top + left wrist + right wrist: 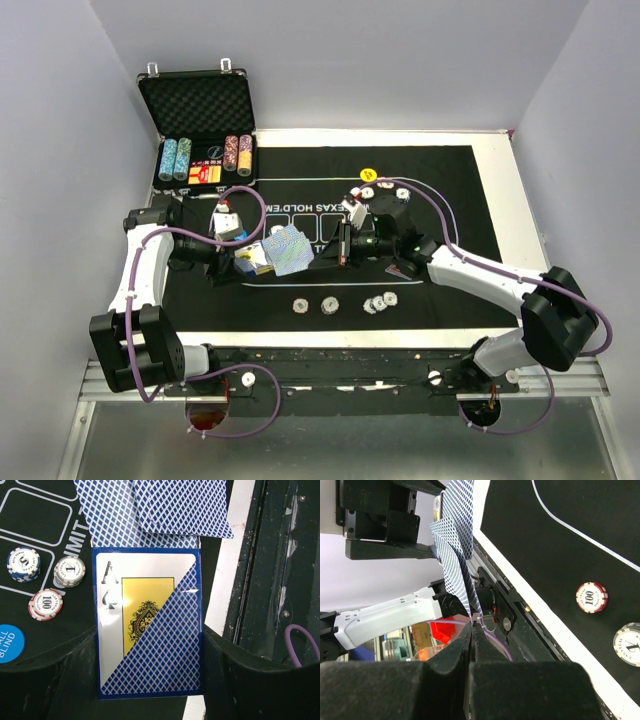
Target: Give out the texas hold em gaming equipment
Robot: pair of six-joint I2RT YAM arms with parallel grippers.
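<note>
Now a card is being dealt: above the mat, left of centre, the left gripper clamps the pack of cards, and the right gripper pinches one fanned card tightly. Next, I judge, it should slide that card free rightward without dragging its neighbours.

Lit brightly and evenly from above, with only soft shadows on the black mat. Catches a faint glare streak on the glossy card box in the left wrist view, sharp there but dark and soft on the left claw's fingers. Reads softer in the right wrist view, blue-backed cards slightly blurred, wall behind washed out.
</note>
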